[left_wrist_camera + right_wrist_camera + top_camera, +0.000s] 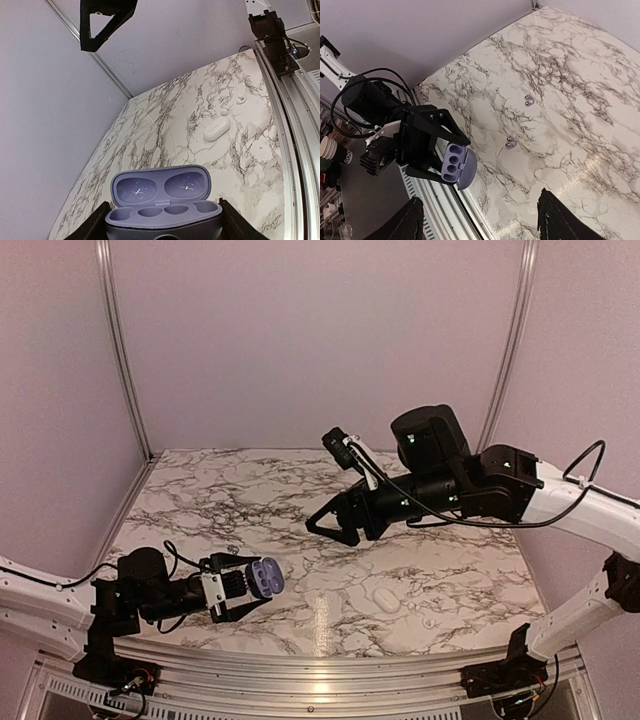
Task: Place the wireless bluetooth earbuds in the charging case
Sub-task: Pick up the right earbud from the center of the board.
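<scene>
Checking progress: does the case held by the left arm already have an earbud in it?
No, the charging case shows only empty wells.

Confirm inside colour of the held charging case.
The charging case is greyish lavender inside; clearest in the left wrist view.

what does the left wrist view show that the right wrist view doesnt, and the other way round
Left wrist only: a white oval pebble-like object lying on the table, with two small pale bits beside it.
Right wrist only: two tiny dark shiny earbuds lying apart on the marble.
Both: the open lavender charging case, clamped in the left pincer, and the white marble-patterned table.
</scene>
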Controlling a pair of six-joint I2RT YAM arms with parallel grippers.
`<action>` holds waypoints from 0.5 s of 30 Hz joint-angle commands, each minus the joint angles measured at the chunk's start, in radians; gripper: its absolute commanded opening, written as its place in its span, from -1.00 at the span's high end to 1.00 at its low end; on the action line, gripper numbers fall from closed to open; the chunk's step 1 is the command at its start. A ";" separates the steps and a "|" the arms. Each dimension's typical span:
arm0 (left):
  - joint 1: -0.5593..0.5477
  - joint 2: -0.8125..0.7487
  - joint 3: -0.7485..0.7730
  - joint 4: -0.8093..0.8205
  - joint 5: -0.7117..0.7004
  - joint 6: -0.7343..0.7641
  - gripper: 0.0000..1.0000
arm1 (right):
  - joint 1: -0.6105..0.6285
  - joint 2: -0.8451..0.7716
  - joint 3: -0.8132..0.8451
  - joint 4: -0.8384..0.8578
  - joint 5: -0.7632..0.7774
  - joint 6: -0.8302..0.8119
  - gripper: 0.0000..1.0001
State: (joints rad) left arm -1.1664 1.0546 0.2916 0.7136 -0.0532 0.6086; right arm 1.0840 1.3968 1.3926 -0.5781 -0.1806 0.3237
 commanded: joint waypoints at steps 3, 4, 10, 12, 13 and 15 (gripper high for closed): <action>0.027 -0.134 -0.081 0.020 0.306 -0.017 -0.09 | -0.003 -0.079 -0.144 0.183 0.132 -0.071 -0.45; 0.028 -0.141 -0.084 0.020 0.312 -0.016 -0.09 | -0.003 -0.077 -0.161 0.200 0.140 -0.080 -0.45; 0.030 -0.174 -0.101 0.014 0.260 -0.015 -0.09 | -0.003 0.008 -0.171 0.231 0.221 -0.105 -0.43; 0.032 -0.195 -0.104 0.002 0.229 -0.022 -0.04 | -0.003 0.061 -0.155 0.237 0.222 -0.112 -0.43; 0.034 -0.206 -0.104 0.000 0.218 -0.027 -0.01 | -0.003 0.096 -0.134 0.232 0.219 -0.121 -0.42; 0.034 -0.236 -0.110 -0.018 0.220 -0.031 0.00 | -0.003 0.180 -0.091 0.219 0.215 -0.129 -0.40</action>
State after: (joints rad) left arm -1.1397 0.8730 0.1940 0.7086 0.1909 0.5934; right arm 1.0840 1.4601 1.2160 -0.3840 0.0017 0.2283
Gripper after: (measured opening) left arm 0.651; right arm 0.711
